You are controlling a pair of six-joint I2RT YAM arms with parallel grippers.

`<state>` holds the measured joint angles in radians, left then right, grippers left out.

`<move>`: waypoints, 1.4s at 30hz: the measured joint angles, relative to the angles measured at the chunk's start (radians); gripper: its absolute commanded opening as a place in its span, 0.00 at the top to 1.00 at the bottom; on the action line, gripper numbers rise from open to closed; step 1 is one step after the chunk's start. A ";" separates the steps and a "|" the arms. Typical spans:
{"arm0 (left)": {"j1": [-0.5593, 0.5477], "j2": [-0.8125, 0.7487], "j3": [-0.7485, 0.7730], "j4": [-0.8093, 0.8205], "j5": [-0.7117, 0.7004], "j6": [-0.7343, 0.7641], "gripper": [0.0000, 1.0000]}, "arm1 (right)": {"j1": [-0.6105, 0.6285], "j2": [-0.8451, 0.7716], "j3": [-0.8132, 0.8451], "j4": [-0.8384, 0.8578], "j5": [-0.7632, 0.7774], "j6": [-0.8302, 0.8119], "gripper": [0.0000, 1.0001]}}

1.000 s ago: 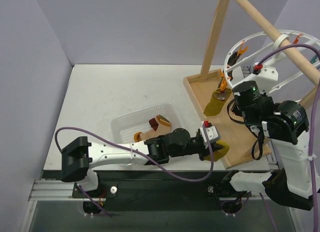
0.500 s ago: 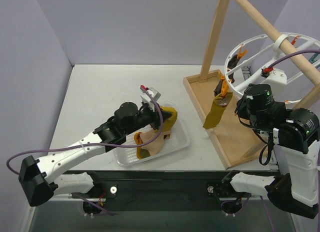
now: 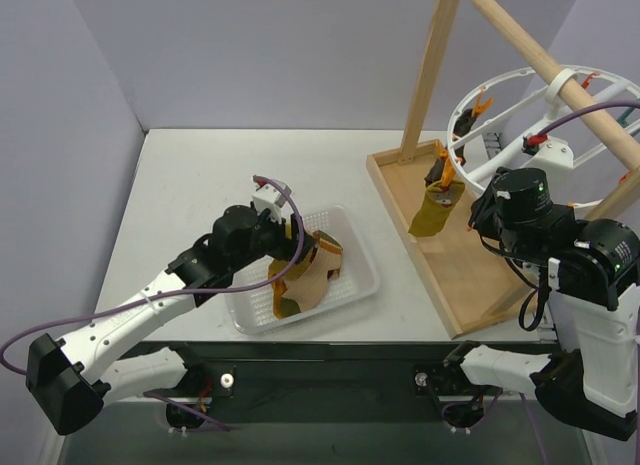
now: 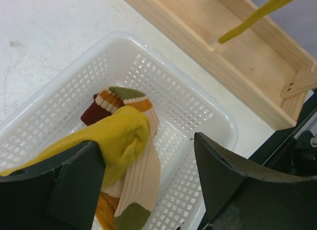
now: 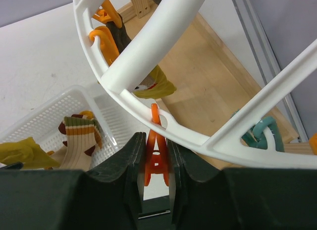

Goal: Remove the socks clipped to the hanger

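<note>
The white ring hanger (image 3: 497,83) (image 5: 148,47) hangs from the wooden pole at the right. A mustard sock (image 3: 431,211) (image 5: 156,86) and a dark sock (image 3: 440,174) (image 5: 118,34) dangle from orange clips on its left side. My right gripper (image 3: 545,155) (image 5: 157,158) is shut on an empty orange clip under the rim. My left gripper (image 3: 290,232) (image 4: 148,180) is open above the basket. A yellow sock (image 4: 116,136) lies against its left finger, on top of a striped sock (image 4: 111,99) (image 5: 79,133) and a cream ribbed one (image 4: 141,175).
The white mesh basket (image 3: 355,275) (image 4: 208,106) sits on the table left of the wooden frame base (image 3: 470,275). An upright wooden post (image 3: 430,65) rises from the base's far corner. A teal clip (image 5: 260,133) hangs on the ring to the right.
My left arm swung from the wooden base over to the basket carrying the yellow sock, then opened its jaws. The right gripper stayed shut at the hanger's rim.
</note>
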<state>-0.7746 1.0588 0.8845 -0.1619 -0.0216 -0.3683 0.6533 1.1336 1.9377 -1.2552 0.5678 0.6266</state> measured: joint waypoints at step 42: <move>-0.187 0.819 0.305 1.072 0.381 0.124 0.09 | -0.019 -0.080 -0.036 0.055 -0.086 -0.007 0.96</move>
<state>-0.9619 1.8774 1.1896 0.9096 0.3595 -0.2443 0.6346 1.0531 1.9015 -1.2003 0.4820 0.6197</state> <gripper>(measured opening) 0.973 0.197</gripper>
